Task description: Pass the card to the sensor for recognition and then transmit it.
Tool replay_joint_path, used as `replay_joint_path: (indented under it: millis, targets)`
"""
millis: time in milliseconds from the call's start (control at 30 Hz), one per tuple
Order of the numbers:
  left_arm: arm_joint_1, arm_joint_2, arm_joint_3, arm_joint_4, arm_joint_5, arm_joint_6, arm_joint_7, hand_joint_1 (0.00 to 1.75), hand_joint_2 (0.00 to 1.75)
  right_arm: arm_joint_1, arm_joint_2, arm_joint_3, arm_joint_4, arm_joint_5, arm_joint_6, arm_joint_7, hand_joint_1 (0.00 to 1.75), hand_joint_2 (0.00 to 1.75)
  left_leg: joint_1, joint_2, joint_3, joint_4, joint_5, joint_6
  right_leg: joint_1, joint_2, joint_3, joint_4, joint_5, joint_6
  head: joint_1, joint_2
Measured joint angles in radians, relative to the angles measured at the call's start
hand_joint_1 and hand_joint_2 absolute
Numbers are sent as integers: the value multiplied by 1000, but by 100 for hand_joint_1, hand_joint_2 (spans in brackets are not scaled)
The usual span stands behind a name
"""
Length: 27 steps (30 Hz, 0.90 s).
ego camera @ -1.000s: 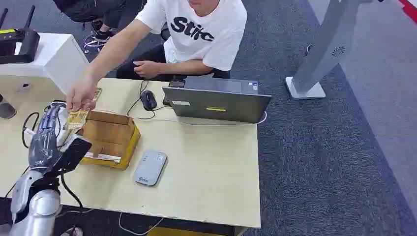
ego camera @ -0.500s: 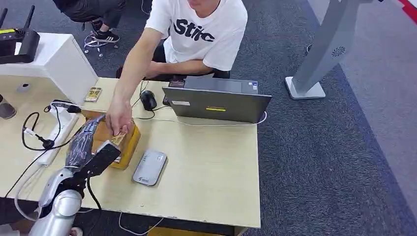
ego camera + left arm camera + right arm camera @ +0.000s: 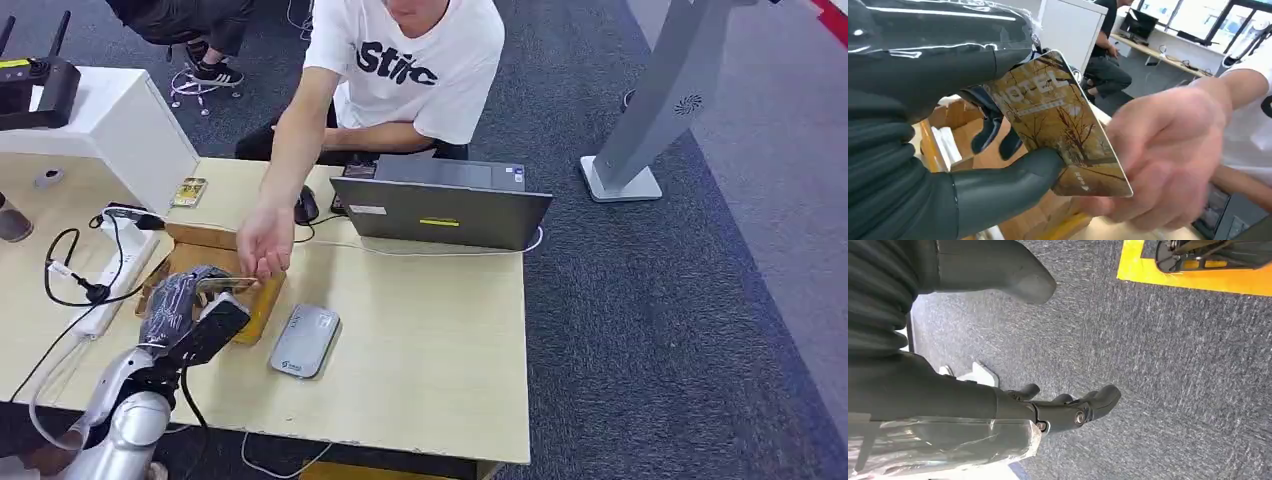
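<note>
Now the left hand [image 3: 948,150] pinches the hotel card [image 3: 1060,125] between thumb and fingers, at lower left of the head view over the cardboard box [image 3: 255,300] on the bench [image 3: 430,340]. The person's hand [image 3: 262,240] is touching the card's far edge. The sensor [image 3: 305,340] lies just right of the box. To do this handover well, the hand should probably stay firm and level until the person lets go. The right hand [image 3: 1068,407] hangs over the carpet, fingers loosely apart, holding nothing.
</note>
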Motion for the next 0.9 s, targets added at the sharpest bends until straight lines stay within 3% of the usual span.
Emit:
replay_joint_path:
  millis: [433,633,900]
  targets:
    - [30,0,-18,-33,-13,-13,-19,175,175,0,0,-18,1,16,2,-8,0,175,0,0,0,0,0,0,0,0,0,0,0,0,0,0]
    - [31,11,-84,-36,-52,-69,18,175,175,-1,0,-27,1,34,9,-4,0,175,0,0,0,0,0,0,0,0,0,0,0,0,0,0]
    - [13,15,-188,6,-133,-54,49,175,175,-7,0,-31,1,58,21,-2,0,175,0,0,0,0,0,0,0,0,0,0,0,0,0,0]
